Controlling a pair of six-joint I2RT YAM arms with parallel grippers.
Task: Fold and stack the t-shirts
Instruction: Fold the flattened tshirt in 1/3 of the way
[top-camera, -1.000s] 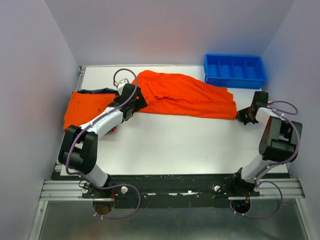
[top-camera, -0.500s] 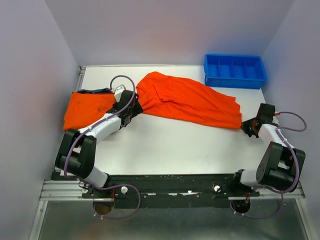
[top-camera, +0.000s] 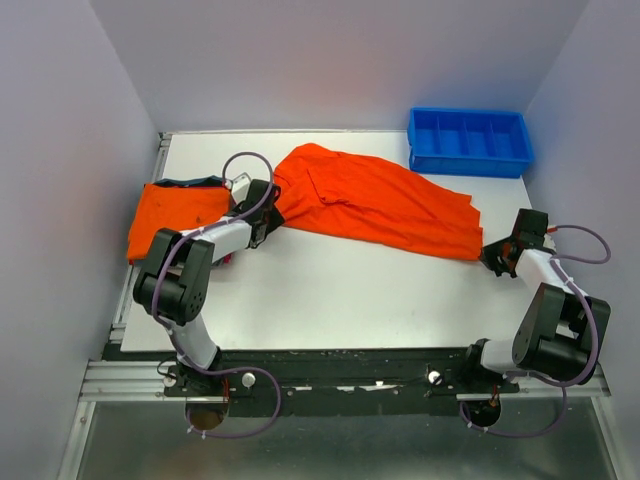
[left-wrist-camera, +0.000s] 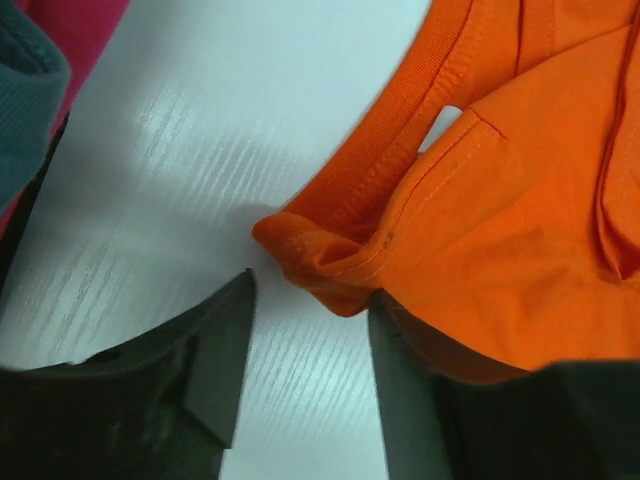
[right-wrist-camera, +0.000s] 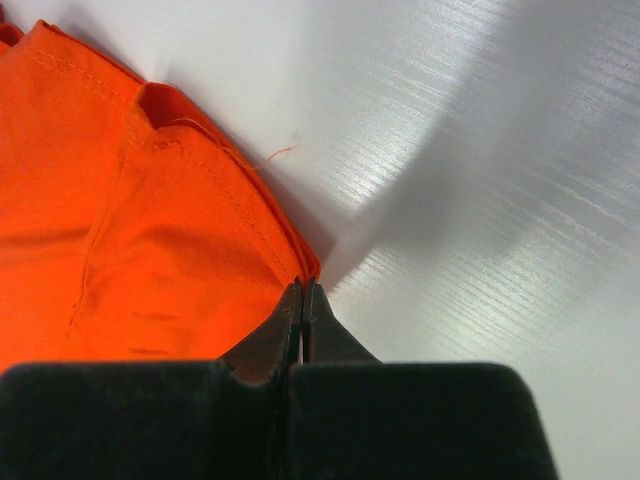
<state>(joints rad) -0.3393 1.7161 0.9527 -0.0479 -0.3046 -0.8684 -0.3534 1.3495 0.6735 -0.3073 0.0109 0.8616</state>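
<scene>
A bright orange t-shirt (top-camera: 375, 205) lies spread across the back of the white table (top-camera: 340, 290). My left gripper (top-camera: 262, 218) is open at the shirt's left end. In the left wrist view, a bunched corner of the shirt (left-wrist-camera: 320, 255) sits at the tips of the open gripper (left-wrist-camera: 310, 292), and cloth lies beneath the right finger (left-wrist-camera: 405, 400). My right gripper (top-camera: 497, 255) is at the shirt's near right corner. In the right wrist view it (right-wrist-camera: 302, 285) is shut on the hem corner (right-wrist-camera: 290, 250). A folded orange shirt (top-camera: 175, 220) lies at the left.
A blue plastic bin with dividers (top-camera: 468, 140) stands at the back right, touching the shirt's far edge. Teal cloth (top-camera: 190, 182) and pink-red cloth (top-camera: 225, 258) peek from under the folded orange shirt; both show in the left wrist view, teal (left-wrist-camera: 25, 80) and pink-red (left-wrist-camera: 80, 20).
My right gripper has moved nearer and to the right, dragging the shirt's right corner with it. My left arm has lowered, with its gripper still at the shirt's left end.
</scene>
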